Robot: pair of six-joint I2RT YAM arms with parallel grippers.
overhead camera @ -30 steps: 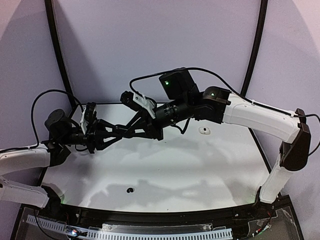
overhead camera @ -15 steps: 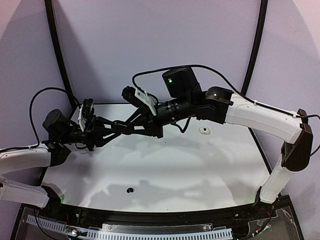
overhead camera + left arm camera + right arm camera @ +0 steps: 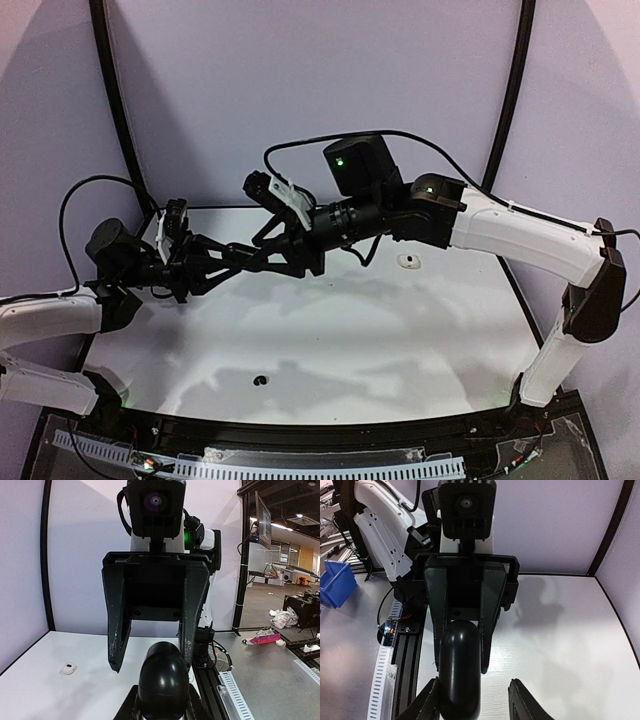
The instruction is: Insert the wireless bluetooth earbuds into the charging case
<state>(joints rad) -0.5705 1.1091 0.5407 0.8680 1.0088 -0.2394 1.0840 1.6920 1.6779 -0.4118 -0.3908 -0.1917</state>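
Observation:
A glossy black oval charging case (image 3: 162, 677) is held in mid-air above the table. My left gripper (image 3: 162, 702) is shut on it, and its fingers (image 3: 434, 615) clamp the case (image 3: 460, 670) in the right wrist view. My right gripper (image 3: 472, 696) is open, its jaws wide, with the case close to its left finger. Its fingers (image 3: 118, 630) straddle the case's far end. In the top view the left gripper (image 3: 295, 262) and the right gripper (image 3: 268, 243) overlap and hide the case. No earbud clearly shows.
A small white rounded object (image 3: 407, 262) lies on the white table at the back right; it also shows in the left wrist view (image 3: 68, 668). A small dark spot (image 3: 260, 380) sits near the front of the table (image 3: 400, 340). Black frame posts stand at the back corners.
Both wrists have barely moved while still meeting nose to nose. The left gripper's hold on the case looks unchanged.

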